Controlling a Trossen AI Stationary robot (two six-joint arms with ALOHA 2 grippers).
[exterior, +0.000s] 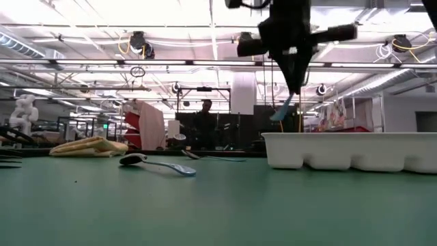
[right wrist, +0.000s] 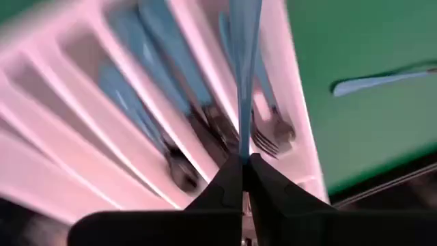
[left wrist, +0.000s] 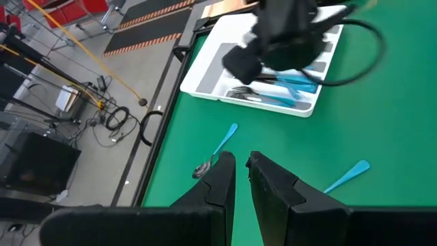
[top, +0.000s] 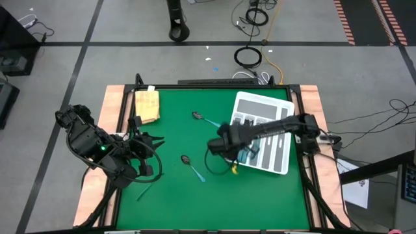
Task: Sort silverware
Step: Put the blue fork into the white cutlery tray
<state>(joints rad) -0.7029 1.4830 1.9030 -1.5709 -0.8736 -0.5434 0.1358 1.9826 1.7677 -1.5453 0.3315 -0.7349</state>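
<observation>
Clamped tight on the blue handle of one utensil (right wrist: 244, 75), the right hand (right wrist: 244, 171) hangs above the near end of the white tray (top: 281, 104), at the edge that faces the middle of the desk (top: 188, 201). In the right wrist view the handle runs straight out from between the fingertips, its long axis at an angle to the tray's slots; in the low view it hangs steeply, tilted a little off vertical, and which kind of head it carries cannot be told. Several pieces already lie in the slots, forks and spoons among them, handles along the compartments. Left on the green are two spoons: one (top: 203, 118) nearer the tan block (top: 147, 104), one (top: 192, 166) nearer the front, each lying on a slant. A further blue handle (top: 144, 192) shows beside the left hand (left wrist: 240, 178), which waits over the desk's left side, its fingers a narrow gap apart and empty. Sorting looks well past half done.
</observation>
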